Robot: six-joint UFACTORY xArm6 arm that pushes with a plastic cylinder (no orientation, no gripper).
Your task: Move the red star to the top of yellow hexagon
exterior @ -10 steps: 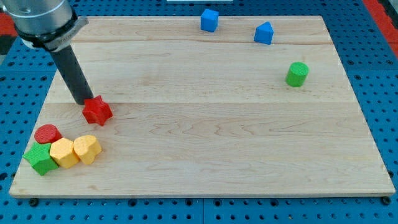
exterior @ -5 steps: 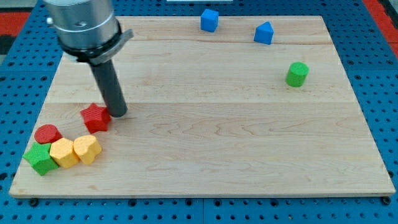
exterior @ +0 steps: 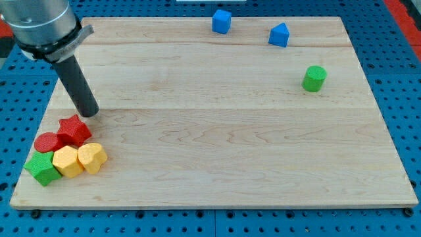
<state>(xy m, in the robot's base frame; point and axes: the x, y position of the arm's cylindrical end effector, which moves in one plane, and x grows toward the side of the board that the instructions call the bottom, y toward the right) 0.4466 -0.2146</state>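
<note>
The rod's tip [exterior: 90,112] is resting on the wooden board [exterior: 217,131] just above the red star [exterior: 74,131], slightly to the view's right of it, barely apart. There is no gripper here, so it is holding nothing. The star is sitting at the lower left, touching the red cylinder [exterior: 47,142] and directly above the yellow hexagon [exterior: 66,161], which is lying beside 1 other yellow block [exterior: 92,157]. Any further push would need to run straight down the view, and I judge the job nearly done.
</note>
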